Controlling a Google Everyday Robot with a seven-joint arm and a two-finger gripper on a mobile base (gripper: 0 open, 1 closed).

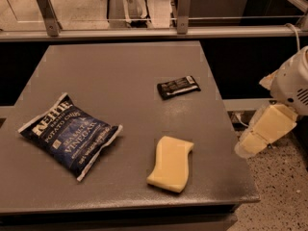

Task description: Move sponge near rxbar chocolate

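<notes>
The pale yellow sponge (170, 163) lies flat on the grey table (120, 76), near the front right. The rxbar chocolate (178, 86), a small black wrapper with white lettering, lies further back, a good hand's length behind the sponge. My gripper (260, 134) hangs off the right side of the table, beyond its edge, level with the sponge and well apart from it. It holds nothing that I can see.
A large dark blue Kettle chips bag (70, 134) lies on the left of the table. A metal rail with posts (144, 32) runs behind the table. Speckled floor (279, 196) lies to the right, below the gripper.
</notes>
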